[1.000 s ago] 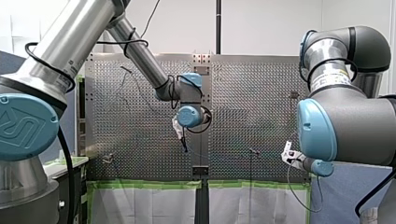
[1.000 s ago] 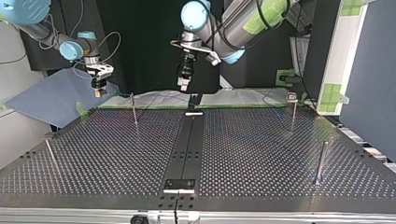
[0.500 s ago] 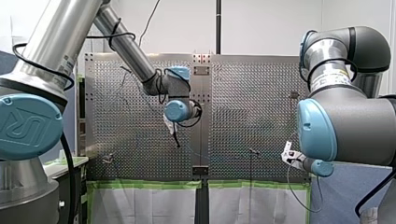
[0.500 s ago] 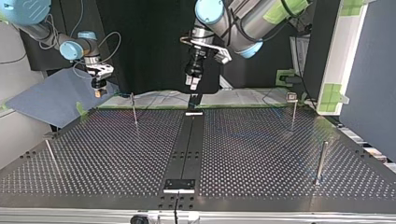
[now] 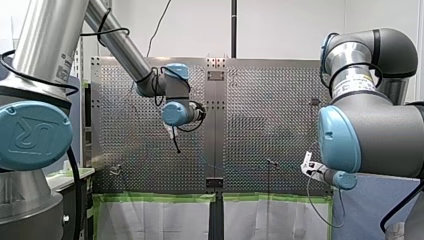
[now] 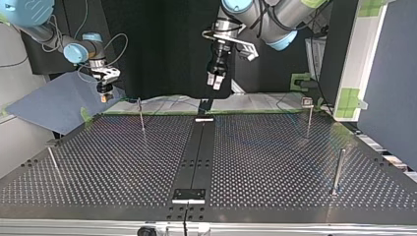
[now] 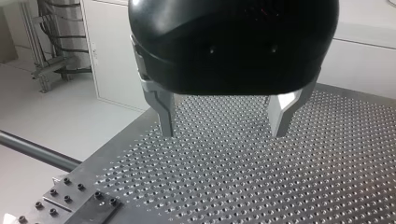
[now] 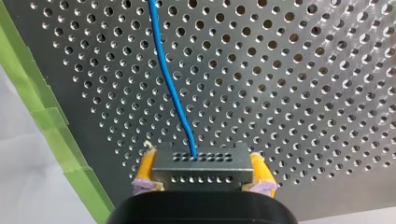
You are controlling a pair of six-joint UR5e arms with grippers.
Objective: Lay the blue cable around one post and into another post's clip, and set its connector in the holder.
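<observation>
Two grippers, one load: we judge the blue cable (image 8: 168, 84) light and limp, best steered by its rigid connector (image 8: 201, 163). Our right gripper (image 8: 202, 173) clamps the connector between yellow pads (image 8: 146, 164) near the perforated table's (image 8: 303, 70) edge, and the cable trails away across the holes. Our left gripper (image 7: 222, 133) hangs wide open, empty, above the table.

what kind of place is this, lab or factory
Likely a robotics lab bench: a perforated table with thin posts, green tape on its edge, and my right hand gripping the connector of a blue cable.
</observation>
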